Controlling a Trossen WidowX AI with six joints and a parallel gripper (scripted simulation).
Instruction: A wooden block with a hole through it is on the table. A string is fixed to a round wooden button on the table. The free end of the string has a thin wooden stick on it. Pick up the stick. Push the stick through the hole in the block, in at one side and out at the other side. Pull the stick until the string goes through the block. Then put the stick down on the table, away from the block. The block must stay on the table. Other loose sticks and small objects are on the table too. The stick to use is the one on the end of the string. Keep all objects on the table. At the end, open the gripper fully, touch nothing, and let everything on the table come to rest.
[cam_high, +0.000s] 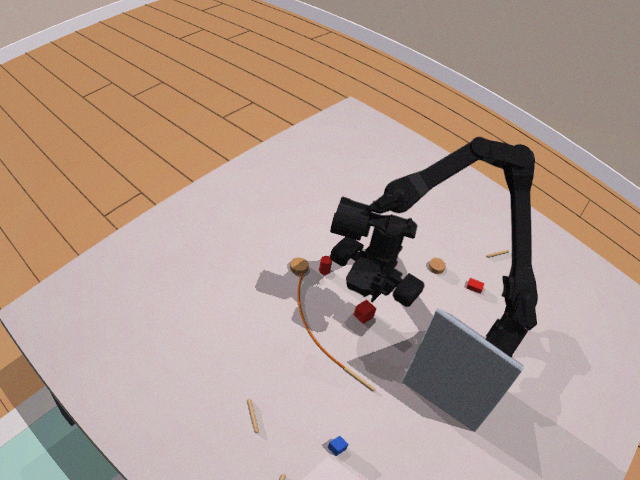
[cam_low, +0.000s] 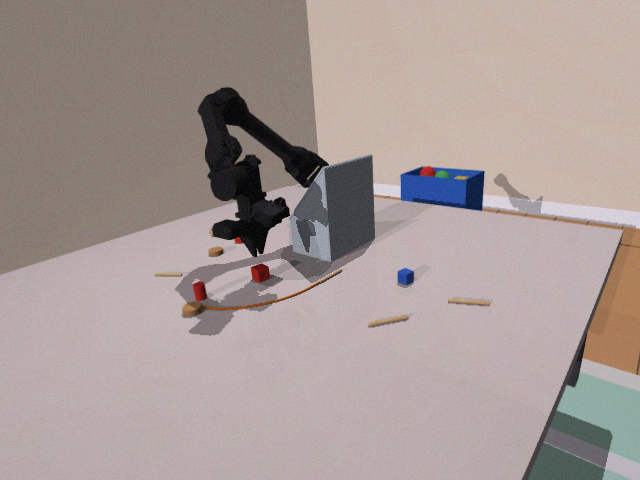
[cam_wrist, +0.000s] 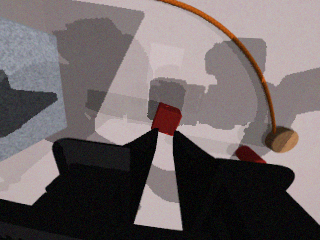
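The round wooden button (cam_high: 299, 266) (cam_low: 192, 308) (cam_wrist: 284, 139) sits on the table. An orange string (cam_high: 301, 315) (cam_low: 258, 304) (cam_wrist: 250, 57) curves from it to the thin wooden stick (cam_high: 360, 378) (cam_low: 330, 276), which lies on the table near the grey panel and is outside the wrist view. My gripper (cam_high: 375, 297) (cam_low: 256, 253) (cam_wrist: 165, 133) points down with its fingers nearly together. A narrow gap shows between them, with nothing held. It hangs just above a red cube (cam_high: 364, 311) (cam_low: 260, 272) (cam_wrist: 166, 119), well away from the stick. No wooden block with a hole is visible.
A tall grey panel (cam_high: 462, 372) (cam_low: 353, 206) with a slanted side stands right of the stick and hides what is behind it. A red cylinder (cam_high: 325, 265) (cam_low: 199, 290) stands beside the button. A blue cube (cam_high: 338, 445) (cam_low: 405, 276), several loose sticks and another button (cam_high: 437, 265) (cam_low: 216, 251) lie around.
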